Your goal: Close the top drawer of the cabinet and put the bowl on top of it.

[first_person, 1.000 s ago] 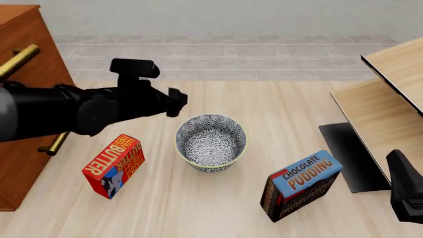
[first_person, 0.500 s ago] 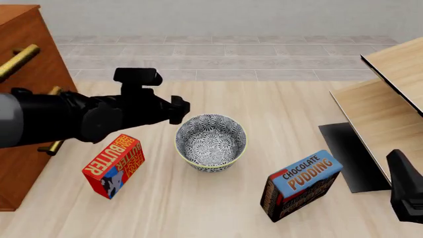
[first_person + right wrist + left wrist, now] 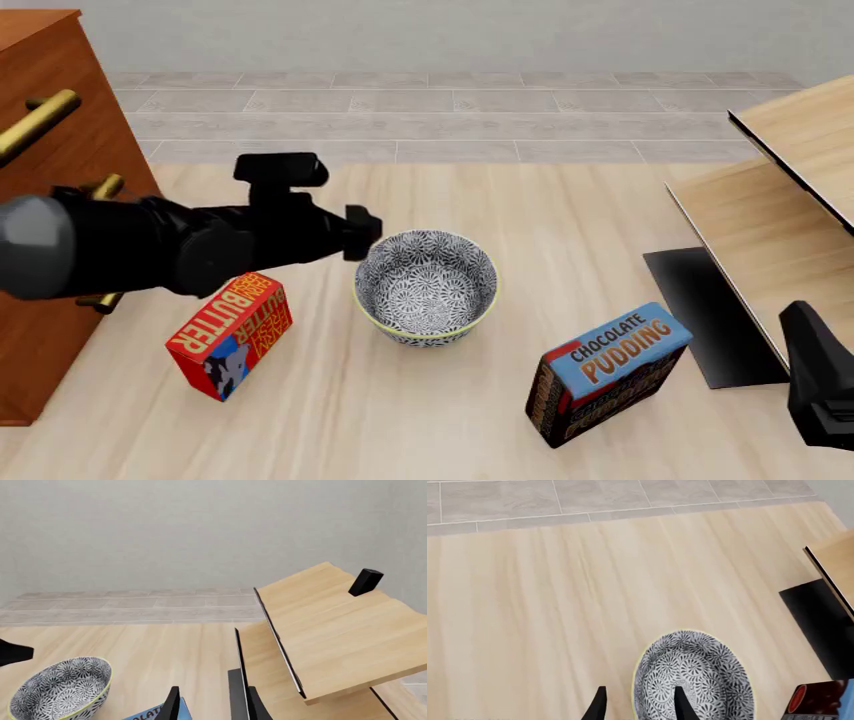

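Observation:
The blue-flowered white bowl [image 3: 427, 287] stands upright mid-table. My left gripper [image 3: 639, 706] is open above the bowl's [image 3: 695, 680] left rim, not yet down around it. In the front view that gripper [image 3: 362, 234] reaches in from the left. The reddish-brown cabinet [image 3: 47, 215] fills the left edge, and the top drawer [image 3: 60, 85] shows its brass handle [image 3: 35, 124]; I cannot tell how far out it stands. My right gripper [image 3: 212, 707] is open on nothing, at the table's near right above the pudding box.
A red butter box [image 3: 230, 335] lies left of the bowl, under my left arm. A chocolate pudding box [image 3: 609, 372] stands at the near right. Pale wood furniture [image 3: 787, 210] with a dark base [image 3: 701, 310] takes up the right side.
My left arm has dropped lower and edged toward the bowl, bringing its fingers closer to the left rim. The bowl, boxes and right arm have not moved.

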### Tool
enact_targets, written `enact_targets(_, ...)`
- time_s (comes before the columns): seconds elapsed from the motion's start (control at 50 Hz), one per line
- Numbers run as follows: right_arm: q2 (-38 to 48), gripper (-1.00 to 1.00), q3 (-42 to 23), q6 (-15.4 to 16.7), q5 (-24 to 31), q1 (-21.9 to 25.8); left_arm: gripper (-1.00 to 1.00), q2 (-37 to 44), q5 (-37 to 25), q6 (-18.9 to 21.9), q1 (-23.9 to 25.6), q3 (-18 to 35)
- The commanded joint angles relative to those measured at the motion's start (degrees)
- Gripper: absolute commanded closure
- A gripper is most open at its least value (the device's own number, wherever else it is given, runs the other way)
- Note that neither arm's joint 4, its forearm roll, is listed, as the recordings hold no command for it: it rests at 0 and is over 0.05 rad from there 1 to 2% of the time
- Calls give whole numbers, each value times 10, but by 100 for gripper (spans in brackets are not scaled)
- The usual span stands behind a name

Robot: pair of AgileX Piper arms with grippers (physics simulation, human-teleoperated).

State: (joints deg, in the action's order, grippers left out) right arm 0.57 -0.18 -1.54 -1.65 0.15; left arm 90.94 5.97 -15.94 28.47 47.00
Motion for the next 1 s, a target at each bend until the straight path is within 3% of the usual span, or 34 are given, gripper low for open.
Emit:
enact_targets(0.02, 1, -100, 0, 0, -1, 1, -100, 19, 13, -11, 2, -3)
enact_targets(1.0, 0, -100, 0, -4, 0, 0, -100, 96, 73, -35, 8, -12)
